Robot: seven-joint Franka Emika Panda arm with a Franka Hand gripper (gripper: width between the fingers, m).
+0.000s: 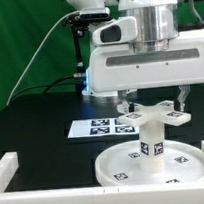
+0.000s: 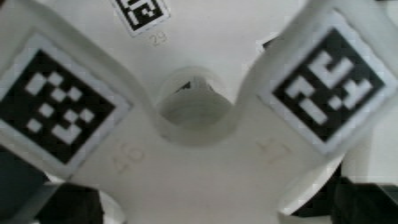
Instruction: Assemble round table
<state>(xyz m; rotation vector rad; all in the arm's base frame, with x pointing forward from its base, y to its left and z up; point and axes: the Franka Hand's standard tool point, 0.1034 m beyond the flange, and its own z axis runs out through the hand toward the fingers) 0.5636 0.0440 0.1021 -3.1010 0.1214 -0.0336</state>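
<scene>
The large rimmed round disc (image 1: 124, 169) lies flat on the black table near the front. The short thick cylinder (image 1: 152, 148) stands upright on its middle. The cross-shaped four-armed foot (image 1: 151, 115) rests on top of the cylinder. My gripper (image 1: 152, 98) is directly above the foot, with one finger on each side of it, wide apart and open. In the wrist view the foot (image 2: 196, 175) fills the picture from very close, with the notch between two tagged arms showing. The fingertips are hard to make out there.
The marker board (image 1: 92, 129) lies flat behind the disc, toward the exterior view's left. A low white border wall (image 1: 13, 168) runs along the left, front and right of the work area. Cables and the arm's base stand at the back.
</scene>
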